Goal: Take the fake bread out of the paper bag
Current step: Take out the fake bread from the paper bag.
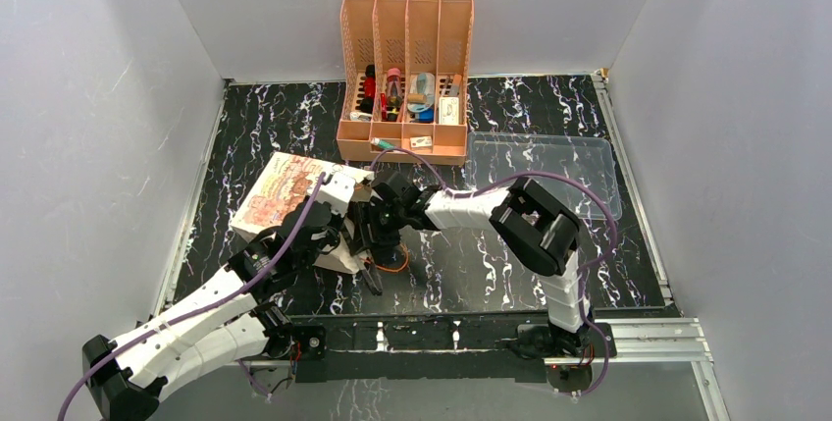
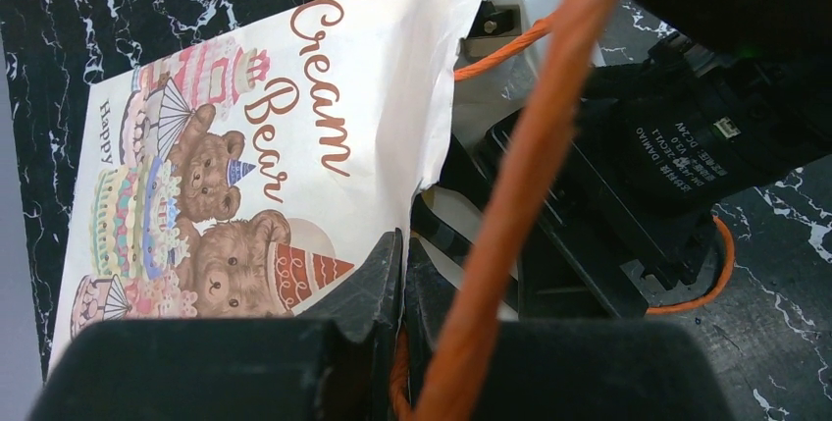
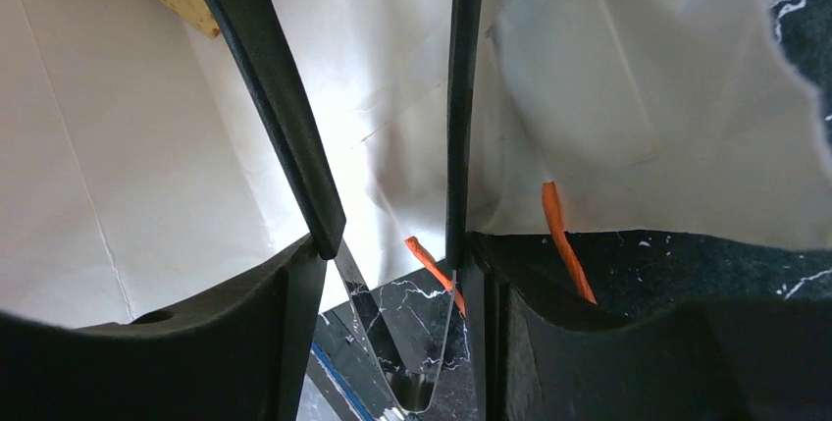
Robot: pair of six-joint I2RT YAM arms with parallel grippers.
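Bag [image 2: 265,146], cream, with bear print

The paper bag [image 1: 285,195] lies on its side at the table's [image 1: 471,279] left-centre, and its mouth is crowded. The right end effector [image 3: 358,28] holds black tongs between the paper walls. The left end effector [image 2: 402,254] pinches the bag's paper edge just beside. At the back stand a peach organizer [image 1: 404,48] and a clear tray [image 1: 545,161] — open marble lies front-right.

You've got the paper bag [image 1: 285,193] lying on the counter [image 1: 471,279] left of centre, file rack [image 1: 405,43] behind and right of it, tray [image 1: 579,158] right of rack.
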